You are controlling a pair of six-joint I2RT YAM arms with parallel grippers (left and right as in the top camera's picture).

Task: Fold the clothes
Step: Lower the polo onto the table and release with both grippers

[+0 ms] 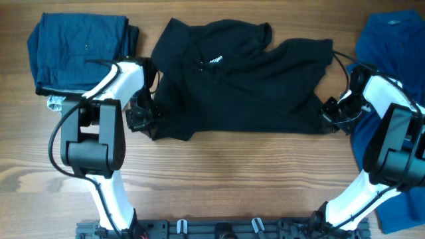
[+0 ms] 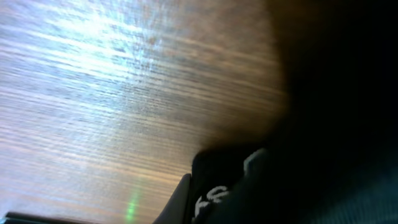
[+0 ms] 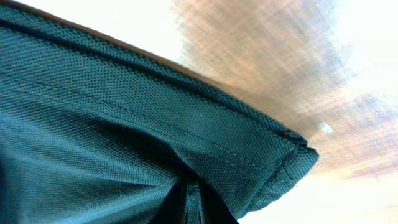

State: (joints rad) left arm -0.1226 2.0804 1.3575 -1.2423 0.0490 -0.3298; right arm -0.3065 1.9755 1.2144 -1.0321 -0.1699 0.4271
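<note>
The black polo shirt lies spread across the middle of the table, with white chest lettering near its collar. My left gripper is at the shirt's lower left corner, and dark cloth fills the right of the left wrist view beside the finger. My right gripper is at the shirt's lower right corner. In the right wrist view its fingers pinch the hemmed cloth. A bright blue shirt lies at the right edge, partly under my right arm.
A folded dark blue garment lies at the back left, with a small grey scrap by its front corner. The wooden table shows bare in front of the shirt. The arm bases stand at the front edge.
</note>
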